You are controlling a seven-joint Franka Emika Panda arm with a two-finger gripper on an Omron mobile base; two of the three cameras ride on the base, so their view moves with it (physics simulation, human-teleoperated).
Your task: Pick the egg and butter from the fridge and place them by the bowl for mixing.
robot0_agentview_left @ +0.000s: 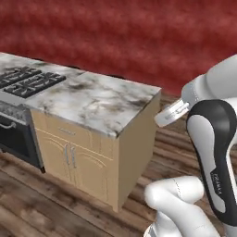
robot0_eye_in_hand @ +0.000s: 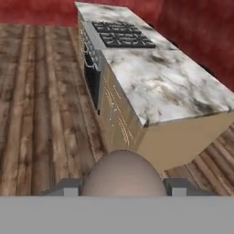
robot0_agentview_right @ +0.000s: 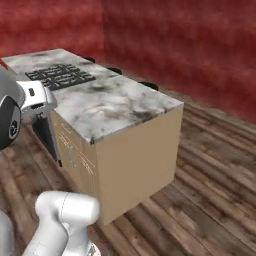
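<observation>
The egg (robot0_eye_in_hand: 123, 173) sits clamped between the jaws, carried in the air above the wooden floor (robot0_eye_in_hand: 41, 114). The marble tabletop (robot0_eye_in_hand: 164, 84), bearing a stovetop (robot0_eye_in_hand: 121, 34), lies ahead and to the camera's right, well apart.

Egg (robot0_eye_in_hand: 123, 173): brownish-tan, faint speckle, between grey fingertips (robot0_eye_in_hand: 68, 187). Countertop (robot0_agentview_left: 92, 99): white marble, grey-black veining. Cabinet (robot0_agentview_right: 135, 160): light tan wood, pale door outlines. Stove (robot0_agentview_left: 25, 81): black grates, dark oven front. Wall (robot0_agentview_left: 120, 37): mottled deep red. Floor (robot0_eye_in_hand: 41, 100): dark brown planks, streaked grain.
</observation>
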